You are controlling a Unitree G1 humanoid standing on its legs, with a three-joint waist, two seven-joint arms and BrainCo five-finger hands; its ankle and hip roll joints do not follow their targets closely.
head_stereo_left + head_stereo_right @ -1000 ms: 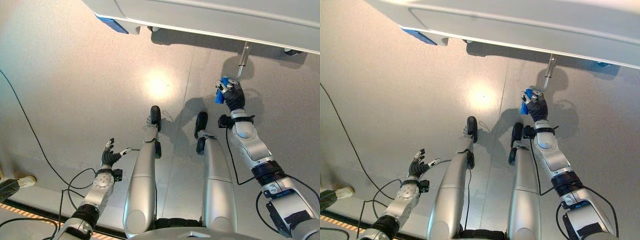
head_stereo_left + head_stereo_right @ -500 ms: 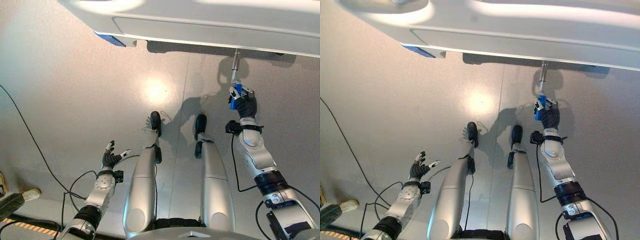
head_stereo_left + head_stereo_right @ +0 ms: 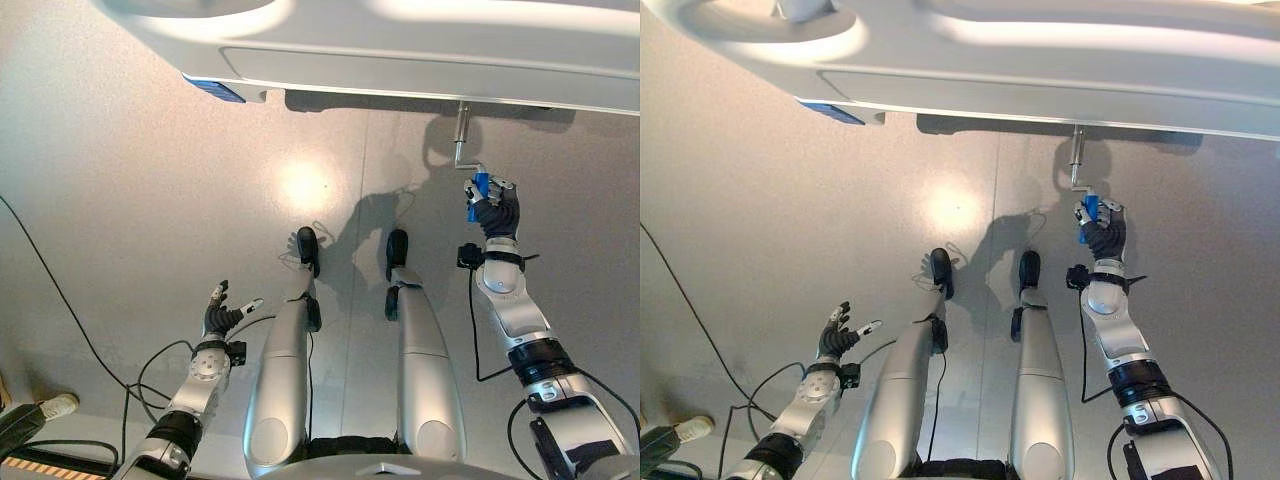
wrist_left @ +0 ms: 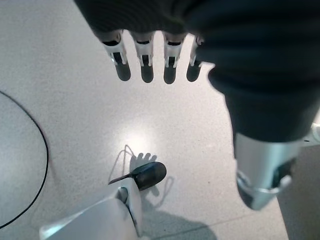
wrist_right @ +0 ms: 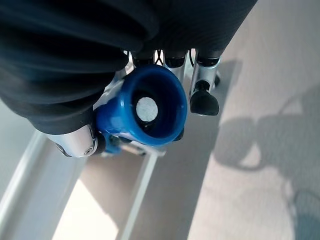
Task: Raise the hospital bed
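Nearest the robot, low on its left side, the left hand (image 3: 221,317) hangs over the pale speckled floor (image 3: 150,200), fingers (image 4: 145,70) straight and spread with nothing in them. A person's light shoe (image 3: 55,406) shows at the floor's near left edge.

Farther out on the right, the right arm reaches forward and the right hand (image 3: 495,212) is curled round the blue grip (image 3: 478,192) of the bed's crank handle. In the right wrist view the blue grip (image 5: 150,112) shows end-on, a round cup with a pale disc at its centre, sitting inside the curled fingers (image 5: 202,97) and against the palm.

From the grip a bent silver crank rod (image 3: 461,140) runs up and away to the underside of the hospital bed (image 3: 400,60). The bed's pale grey frame spans the far edge of the scene, with a blue patch (image 3: 212,90) under its left part, well apart from the crank.
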